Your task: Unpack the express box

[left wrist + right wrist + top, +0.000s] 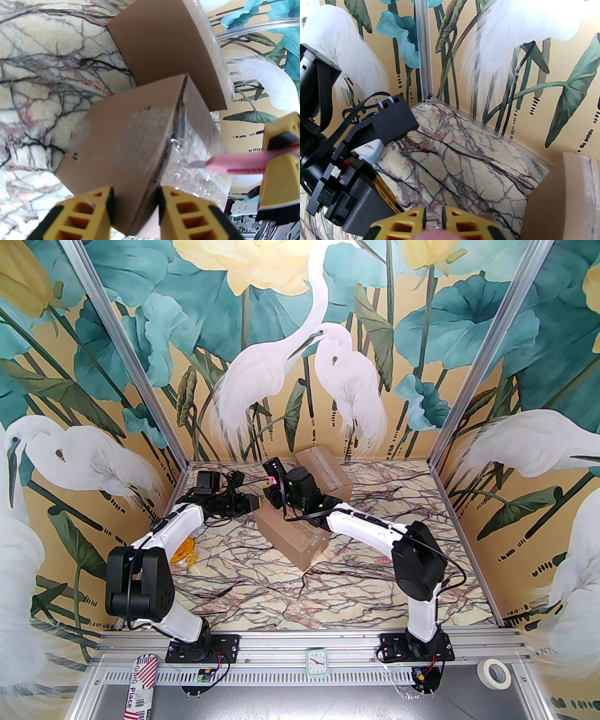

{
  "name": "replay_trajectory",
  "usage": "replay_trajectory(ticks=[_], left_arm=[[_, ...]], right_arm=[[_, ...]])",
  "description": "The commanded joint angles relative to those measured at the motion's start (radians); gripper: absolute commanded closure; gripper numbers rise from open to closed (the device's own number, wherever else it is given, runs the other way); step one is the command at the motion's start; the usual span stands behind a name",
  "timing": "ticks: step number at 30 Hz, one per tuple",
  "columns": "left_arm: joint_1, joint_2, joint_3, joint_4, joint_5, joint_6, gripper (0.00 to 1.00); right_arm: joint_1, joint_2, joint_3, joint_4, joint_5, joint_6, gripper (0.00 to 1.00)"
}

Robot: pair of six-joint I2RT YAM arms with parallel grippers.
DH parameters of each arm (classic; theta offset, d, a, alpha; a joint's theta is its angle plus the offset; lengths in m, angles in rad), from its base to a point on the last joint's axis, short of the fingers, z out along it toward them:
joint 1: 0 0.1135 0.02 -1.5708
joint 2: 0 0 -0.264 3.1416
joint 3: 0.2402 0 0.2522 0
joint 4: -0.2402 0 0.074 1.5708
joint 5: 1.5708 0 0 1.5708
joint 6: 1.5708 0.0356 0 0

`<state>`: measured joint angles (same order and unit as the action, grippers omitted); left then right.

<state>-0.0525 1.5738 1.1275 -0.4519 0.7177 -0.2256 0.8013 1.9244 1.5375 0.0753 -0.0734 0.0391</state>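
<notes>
The express box [291, 531], brown cardboard with clear tape along its top seam, lies mid-table. My left gripper [255, 503] is at its left end. In the left wrist view the box's [117, 145] edge sits between the yellow fingers [103, 211], which press on both sides. My right gripper [271, 483] hovers over the same end, shut on a pink utility knife [236, 164]. The knife's blade tip rests at the taped seam [178, 145]. In the right wrist view the right gripper [433, 220] shows a narrow gap with the pink handle below it.
A second brown box [323, 469] stands behind the first, near the back wall, also seen as box [564, 199]. A yellow item [185, 554] lies on the marble table by the left arm. A tape roll [493, 673] and small clock [316, 662] sit on the front rail.
</notes>
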Motion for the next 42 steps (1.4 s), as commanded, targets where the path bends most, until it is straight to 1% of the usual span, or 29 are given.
replay_trajectory(ticks=[1, 3, 5, 6, 9, 11, 14, 20, 23, 32, 42], left_arm=[[0.003, -0.021, -0.043, -0.079, -0.053, -0.011, 0.63], [0.003, -0.030, -0.038, -0.089, -0.048, -0.005, 0.63], [0.003, -0.040, -0.023, -0.094, -0.034, 0.002, 0.61], [0.003, -0.045, -0.016, -0.095, -0.031, 0.003, 0.59], [0.002, -0.057, 0.018, -0.095, -0.019, 0.008, 0.49], [0.002, -0.056, 0.043, -0.097, -0.009, 0.016, 0.45], [0.000, -0.032, 0.069, -0.097, 0.006, 0.021, 0.41], [-0.024, 0.030, 0.092, -0.093, 0.036, 0.033, 0.36], [-0.037, 0.058, 0.100, -0.094, 0.035, 0.041, 0.36], [-0.037, 0.128, 0.113, -0.097, 0.013, 0.050, 0.36], [-0.034, 0.142, 0.105, -0.115, -0.017, 0.070, 0.38]], right_arm=[[0.007, -0.050, -0.035, -0.058, -0.021, -0.026, 1.00], [0.007, -0.059, -0.052, -0.045, -0.022, -0.038, 1.00], [0.006, -0.061, -0.057, -0.045, -0.033, -0.054, 1.00], [0.006, -0.060, -0.057, -0.045, -0.036, -0.060, 1.00], [0.006, -0.056, -0.054, -0.040, -0.056, -0.081, 1.00], [0.006, -0.053, -0.056, -0.031, -0.064, -0.089, 1.00], [0.004, -0.050, -0.055, -0.028, -0.067, -0.099, 1.00], [0.003, -0.044, -0.056, -0.026, -0.071, -0.120, 1.00], [0.001, -0.045, -0.055, -0.022, -0.068, -0.133, 1.00], [-0.002, -0.044, -0.062, -0.018, -0.056, -0.165, 1.00], [-0.007, -0.073, -0.105, -0.011, -0.023, -0.179, 1.00]])
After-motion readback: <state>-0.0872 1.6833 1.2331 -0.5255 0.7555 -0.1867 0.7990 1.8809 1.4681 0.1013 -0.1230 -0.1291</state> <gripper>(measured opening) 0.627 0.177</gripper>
